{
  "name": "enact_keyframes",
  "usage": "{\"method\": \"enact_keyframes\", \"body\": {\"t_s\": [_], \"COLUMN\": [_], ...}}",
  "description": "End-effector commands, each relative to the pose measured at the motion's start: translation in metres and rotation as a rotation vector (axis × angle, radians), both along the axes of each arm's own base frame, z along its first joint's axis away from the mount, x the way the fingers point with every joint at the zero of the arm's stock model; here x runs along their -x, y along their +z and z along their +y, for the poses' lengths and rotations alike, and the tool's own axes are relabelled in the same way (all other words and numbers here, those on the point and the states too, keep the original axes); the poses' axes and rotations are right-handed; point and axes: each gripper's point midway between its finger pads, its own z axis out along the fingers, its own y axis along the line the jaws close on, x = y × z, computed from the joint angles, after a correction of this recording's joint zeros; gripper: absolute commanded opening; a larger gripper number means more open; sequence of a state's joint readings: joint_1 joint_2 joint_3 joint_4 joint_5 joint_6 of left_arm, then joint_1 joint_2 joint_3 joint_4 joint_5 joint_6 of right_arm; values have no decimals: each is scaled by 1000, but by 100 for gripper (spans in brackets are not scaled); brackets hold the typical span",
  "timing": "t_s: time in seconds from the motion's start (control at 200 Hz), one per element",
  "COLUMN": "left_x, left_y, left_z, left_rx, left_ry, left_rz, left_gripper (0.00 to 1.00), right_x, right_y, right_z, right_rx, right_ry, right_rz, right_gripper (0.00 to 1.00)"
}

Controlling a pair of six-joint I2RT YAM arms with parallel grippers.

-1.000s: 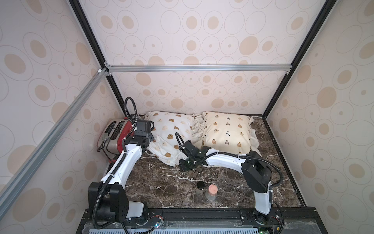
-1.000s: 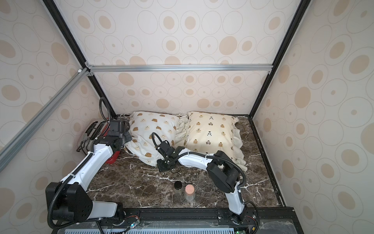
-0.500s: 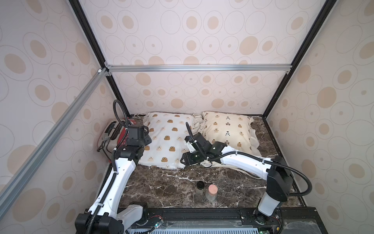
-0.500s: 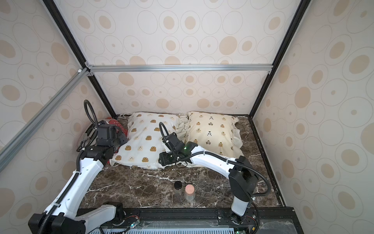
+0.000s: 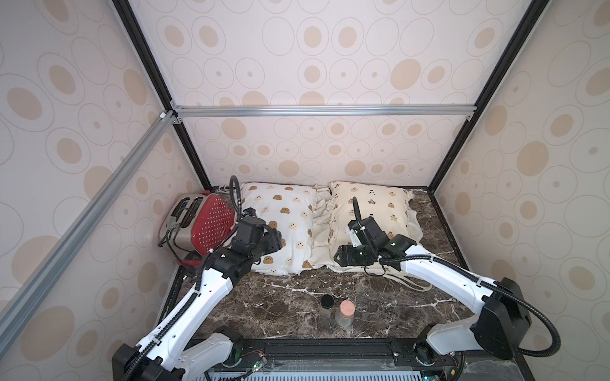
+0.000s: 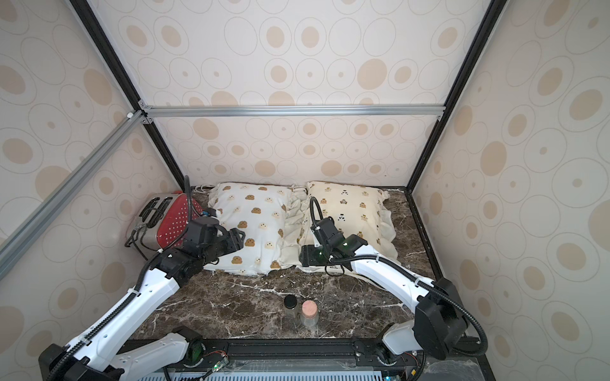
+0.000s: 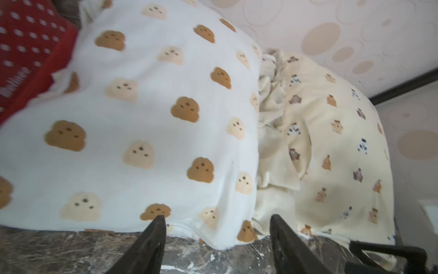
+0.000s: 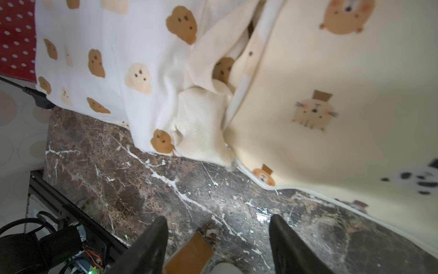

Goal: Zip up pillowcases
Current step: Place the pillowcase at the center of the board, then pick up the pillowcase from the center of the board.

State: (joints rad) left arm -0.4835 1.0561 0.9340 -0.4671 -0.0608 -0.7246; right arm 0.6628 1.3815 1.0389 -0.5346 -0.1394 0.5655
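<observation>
Released moments ago, soft white pillowcase (image 5: 290, 214) is being left flat beside the red dotted toaster (image 5: 211, 224), cream-yellow pillowcase (image 5: 373, 204) beyond; left gripper (image 7: 216, 217), right gripper (image 8: 218, 217) being held agape, empty; ribbed ruffle (image 8: 199, 121) being resolved only at wrist.

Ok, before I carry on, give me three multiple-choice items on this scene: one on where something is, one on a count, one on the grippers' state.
1. What stands next to the white pillowcase, on its side away from the cream-yellow pillowcase?
A) red toaster
B) a bowl
C) a book

2. How many small jars stand near the front of the table?
A) one
B) two
C) four

3. The left gripper and right gripper are:
A) both shut on cloth
B) both open, holding nothing
C) one shut on a tie

Answers:
1 A: both top views show the toaster right beside that pillowcase.
2 B: a black-lidded one and a pink-topped one stand side by side.
3 B: in each wrist view the jaws stand apart, clamping nothing.
</observation>
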Motion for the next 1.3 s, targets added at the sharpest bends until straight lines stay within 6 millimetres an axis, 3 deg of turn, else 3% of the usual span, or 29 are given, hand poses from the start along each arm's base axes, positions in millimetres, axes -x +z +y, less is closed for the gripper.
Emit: {"method": "enact_keyframes", "body": {"t_s": [0.0, 0.295, 0.401, 0.616, 0.756, 0.856, 1.117, 1.297], "left_x": [0, 4, 3, -4, -10, -13, -19, -20], "left_y": [2, -22, -30, -49, -64, -73, -100, -122], "left_z": [-36, -144, -167, -196, -207, -209, -206, -186], "left_rx": [60, 107, 111, 119, 100, 70, -5, -43], "left_ry": [-35, -189, -216, -239, -246, -246, -217, -144], "left_rz": [-39, -65, -64, -50, -23, -11, 34, 75], "left_gripper": [68, 67, 65, 63, 58, 54, 47, 42], "right_x": [9, 8, 3, -13, -24, -30, -41, -49], "right_y": [-12, -38, -41, -42, -41, -42, -53, -67], "right_z": [-17, -19, -18, -22, -15, -7, 4, -4], "right_rx": [6, -105, -127, -143, -167, -188, -184, -110], "right_ry": [-43, -121, -135, -176, -170, -154, -135, -158], "right_rz": [46, 86, 84, 60, 43, 49, 73, 66], "right_gripper": [71, 71, 68, 61, 55, 45, 40, 38]}}
